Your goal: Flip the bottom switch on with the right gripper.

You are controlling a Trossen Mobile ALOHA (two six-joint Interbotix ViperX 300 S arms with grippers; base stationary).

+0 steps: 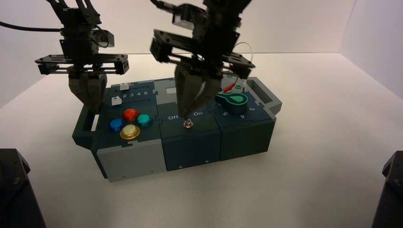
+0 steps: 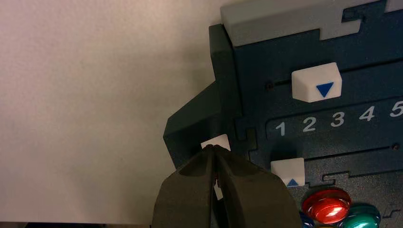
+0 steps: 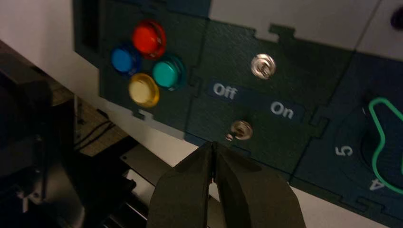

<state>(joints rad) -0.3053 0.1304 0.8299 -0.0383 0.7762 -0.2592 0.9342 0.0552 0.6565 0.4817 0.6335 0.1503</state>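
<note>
The bottom switch (image 1: 188, 124) sits in the box's middle panel near the front edge, below the Off and On lettering. In the right wrist view the bottom switch (image 3: 241, 129) shows a shiny nut, and its small lever leans to the Off side. My right gripper (image 1: 186, 113) hangs just above and slightly behind it, between the Off and On lettering. Its fingers are shut with nothing between them, and the right gripper's tips (image 3: 212, 145) stand a little short of the switch, apart from it. My left gripper (image 1: 93, 107) is parked, shut, over the box's left handle (image 2: 190, 126).
A second toggle (image 3: 263, 66) stands behind the lettering. Red (image 1: 130, 114), blue (image 1: 116, 125), green (image 1: 144, 120) and yellow (image 1: 129, 132) buttons lie to the left, with two white sliders (image 2: 316, 81) behind them. A green knob (image 1: 231, 99) and a red wire (image 1: 229, 87) are on the right.
</note>
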